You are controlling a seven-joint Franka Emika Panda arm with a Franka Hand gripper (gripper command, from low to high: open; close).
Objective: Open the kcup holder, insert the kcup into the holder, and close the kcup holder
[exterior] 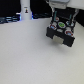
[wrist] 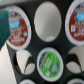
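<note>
The black kcup holder (exterior: 68, 31) stands at the exterior view's right, its tray of round slots pulled out toward the camera. My gripper (exterior: 60, 18) hangs straight over the tray, open and holding nothing. The kcup (wrist: 48, 63), white with a green top, sits in one round slot of the tray (wrist: 35, 46); it also shows as a green dot, the kcup (exterior: 61, 23), under the gripper. One teal finger (wrist: 4, 22) shows at the edge of the wrist view; the other finger is out of frame.
Red-and-white-topped pods (wrist: 17, 30) (wrist: 76, 24) fill slots beside the green one, and several slots (wrist: 47, 19) are empty. The white robot base (exterior: 25, 10) stands at the back of the white table (exterior: 25, 55).
</note>
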